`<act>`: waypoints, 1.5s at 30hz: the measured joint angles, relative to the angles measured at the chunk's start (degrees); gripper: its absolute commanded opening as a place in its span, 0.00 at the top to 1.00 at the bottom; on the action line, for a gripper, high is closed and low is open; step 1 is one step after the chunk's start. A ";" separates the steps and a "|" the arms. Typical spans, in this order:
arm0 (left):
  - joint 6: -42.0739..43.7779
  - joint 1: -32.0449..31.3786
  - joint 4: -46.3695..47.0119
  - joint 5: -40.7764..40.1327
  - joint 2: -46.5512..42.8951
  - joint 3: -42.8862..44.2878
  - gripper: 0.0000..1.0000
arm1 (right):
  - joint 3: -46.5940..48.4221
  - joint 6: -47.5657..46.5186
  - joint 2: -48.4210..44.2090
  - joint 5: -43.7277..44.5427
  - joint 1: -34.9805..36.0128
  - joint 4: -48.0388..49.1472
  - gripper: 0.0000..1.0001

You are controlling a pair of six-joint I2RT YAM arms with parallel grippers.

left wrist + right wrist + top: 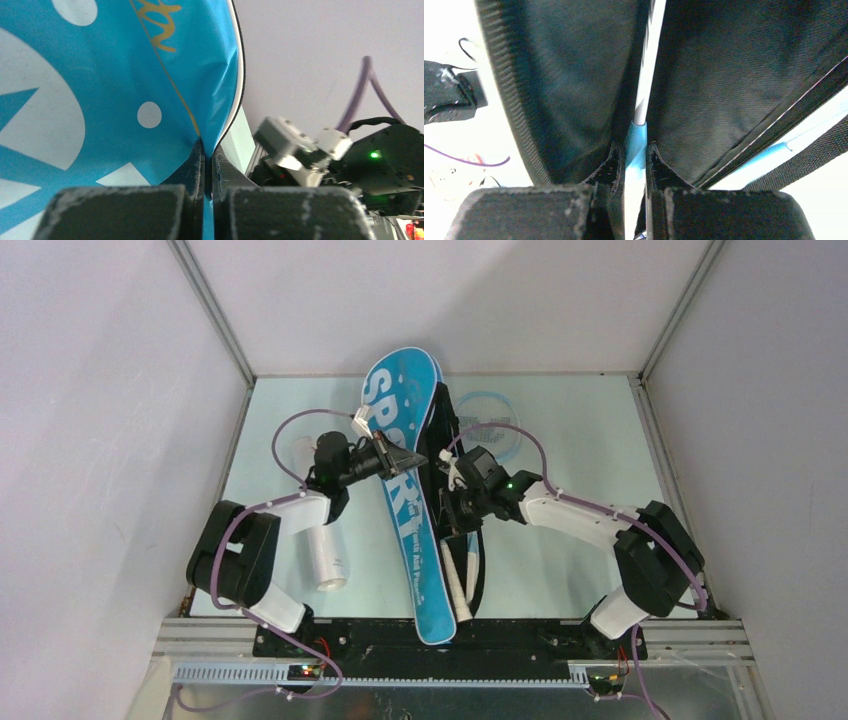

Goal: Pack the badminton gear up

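Observation:
The blue "SPORT" racket bag (395,400) lies lengthwise down the middle of the table, its black strap (809,150) along its right side. My left gripper (408,458) (207,148) is shut on the edge of the bag's blue flap (100,75) and holds it raised. My right gripper (455,502) (635,148) is shut on a racket (638,135), at the light-blue collar where the white shaft runs into the bag's black inside (574,75). Two white handles (458,585) stick out at the bag's near end. A light-blue racket head (490,425) shows right of the bag. The white tube (325,555) lies left of it.
Grey walls enclose the pale green table (580,420) on three sides. The arm bases and a black rail (450,635) run along the near edge. A small pale object (303,450), too faint to name, sits behind the left arm.

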 measured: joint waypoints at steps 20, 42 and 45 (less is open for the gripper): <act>-16.74 -0.48 20.70 1.03 6.01 -1.57 1.00 | 0.04 5.73 6.25 7.93 3.17 9.40 0.49; 19.26 0.61 -30.99 -8.44 -8.44 4.90 1.00 | -13.94 -0.81 -34.25 23.23 -16.31 9.14 0.01; 22.34 0.94 -34.47 -10.12 -10.75 4.90 1.00 | -14.51 2.05 -30.05 22.36 -19.45 8.72 0.01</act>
